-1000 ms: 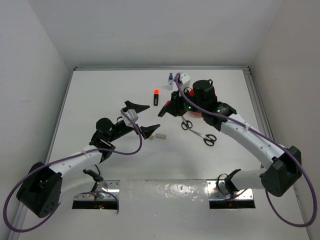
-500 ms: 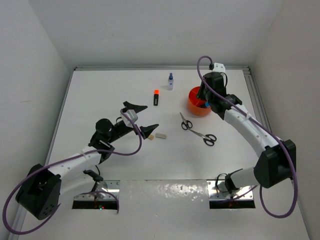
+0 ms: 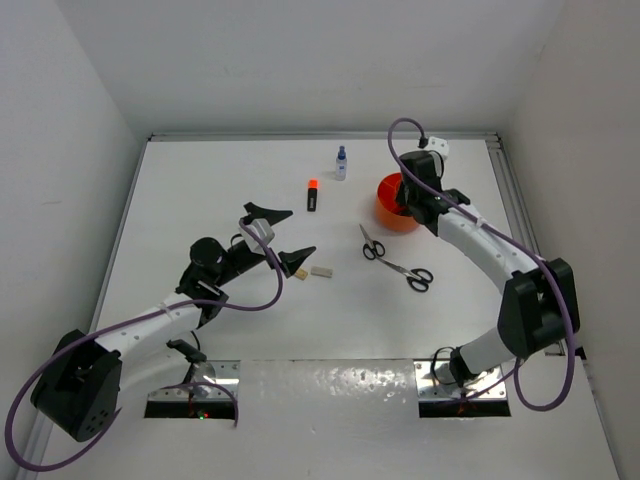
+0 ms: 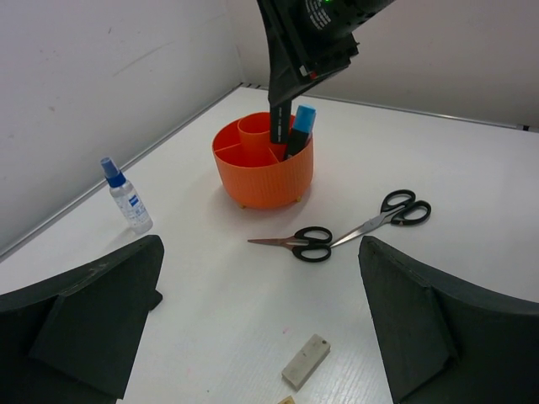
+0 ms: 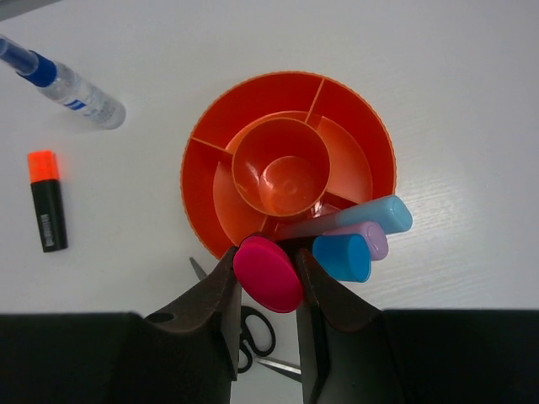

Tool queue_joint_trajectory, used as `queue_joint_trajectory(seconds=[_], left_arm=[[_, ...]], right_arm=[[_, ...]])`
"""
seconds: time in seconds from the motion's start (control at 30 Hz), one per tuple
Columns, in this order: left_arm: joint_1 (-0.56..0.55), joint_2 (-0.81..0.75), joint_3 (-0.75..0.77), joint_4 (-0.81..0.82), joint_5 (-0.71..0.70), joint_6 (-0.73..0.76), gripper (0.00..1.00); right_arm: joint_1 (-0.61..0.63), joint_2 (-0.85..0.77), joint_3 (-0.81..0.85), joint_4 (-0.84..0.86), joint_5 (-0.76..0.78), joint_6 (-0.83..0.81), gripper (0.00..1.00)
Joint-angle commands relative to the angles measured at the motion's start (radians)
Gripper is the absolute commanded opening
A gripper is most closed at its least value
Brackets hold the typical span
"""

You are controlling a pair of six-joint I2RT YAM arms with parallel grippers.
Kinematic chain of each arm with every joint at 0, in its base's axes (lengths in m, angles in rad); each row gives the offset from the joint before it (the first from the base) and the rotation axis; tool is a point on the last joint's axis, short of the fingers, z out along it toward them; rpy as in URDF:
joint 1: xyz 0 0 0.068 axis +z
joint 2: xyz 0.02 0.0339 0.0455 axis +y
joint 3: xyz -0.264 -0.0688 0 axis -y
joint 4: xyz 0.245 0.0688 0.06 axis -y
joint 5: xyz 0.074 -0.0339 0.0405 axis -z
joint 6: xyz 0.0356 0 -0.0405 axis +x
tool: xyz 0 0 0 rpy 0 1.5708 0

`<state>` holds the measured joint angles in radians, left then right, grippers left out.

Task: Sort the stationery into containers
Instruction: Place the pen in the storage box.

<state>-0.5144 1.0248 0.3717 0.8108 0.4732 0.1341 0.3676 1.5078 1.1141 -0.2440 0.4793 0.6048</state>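
**Pink-capped marker held upright in the orange tub**

We're over at the far right of the table [image 3: 200, 180], where the right gripper [image 5: 266, 261] has its two fingers clamped on the pink-capped marker [image 5: 268, 274] and holds it upright. From the left wrist view we see the marker's black body reaching down past the rim of the orange tub [image 4: 261, 181], just beside the central cup. We cannot tell whether it touches the bottom. Close by, in an outer compartment, a blue-capped marker [image 5: 342, 257], a lilac marker [image 5: 372, 244] and a pale blue one [image 5: 375, 216] lean together.

On the left, the left gripper [image 3: 283, 233] hangs with its fingers spread wide and nothing between them. A beige eraser [image 3: 320, 269] lies just beside it.

Out on the tabletop we've got two pairs of scissors [image 3: 372, 243] [image 3: 410, 273] lying end to end near the tub. An orange-capped marker [image 3: 312, 195] lies flat, and the little blue-capped bottle [image 3: 341, 163] stands upright near the back wall.
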Motion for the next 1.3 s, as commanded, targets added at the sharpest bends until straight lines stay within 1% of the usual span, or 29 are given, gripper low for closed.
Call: queue_joint_trajectory(seconds=[0.0,0.4,0.5,0.73,0.87,0.9,0.97,1.0,1.07,1.1,1.2,1.27], left_arm=[[0.016,-0.015,-0.008,0.027,-0.011,0.006,1.00],[0.017,-0.015,-0.010,0.024,-0.019,0.009,1.00],[0.020,-0.015,-0.007,0.027,-0.021,0.007,1.00],[0.024,-0.015,-0.004,0.025,-0.021,0.012,1.00],[0.025,-0.017,-0.002,0.018,-0.019,0.018,1.00],[0.027,-0.017,-0.001,0.019,-0.021,0.018,1.00],[0.028,-0.019,-0.002,0.018,-0.019,0.018,1.00],[0.027,-0.019,-0.001,0.019,-0.019,0.018,1.00],[0.027,-0.017,-0.001,0.019,-0.016,0.015,1.00],[0.027,-0.015,-0.001,0.019,-0.015,0.015,1.00],[0.028,-0.014,-0.001,0.019,-0.013,0.016,1.00],[0.028,-0.014,-0.004,0.021,-0.013,0.018,1.00]], right_arm=[[-0.007,0.014,-0.034,0.051,0.044,0.058,0.00],[-0.007,0.061,-0.071,0.065,0.085,0.139,0.00],[-0.004,0.071,-0.082,0.060,0.117,0.151,0.00],[-0.007,0.109,-0.062,0.026,0.113,0.151,0.00],[-0.006,0.111,-0.062,0.028,0.101,0.145,0.13],[-0.006,0.108,-0.062,0.028,0.102,0.144,0.23],[-0.006,0.103,-0.065,0.028,0.107,0.139,0.33],[-0.007,0.095,-0.066,0.028,0.105,0.135,0.40],[-0.006,0.086,-0.066,0.031,0.102,0.127,0.49],[-0.007,0.077,-0.066,0.031,0.097,0.122,0.55],[-0.006,0.052,-0.065,0.031,0.090,0.099,0.65],[-0.007,0.043,-0.063,0.031,0.084,0.081,0.67]])
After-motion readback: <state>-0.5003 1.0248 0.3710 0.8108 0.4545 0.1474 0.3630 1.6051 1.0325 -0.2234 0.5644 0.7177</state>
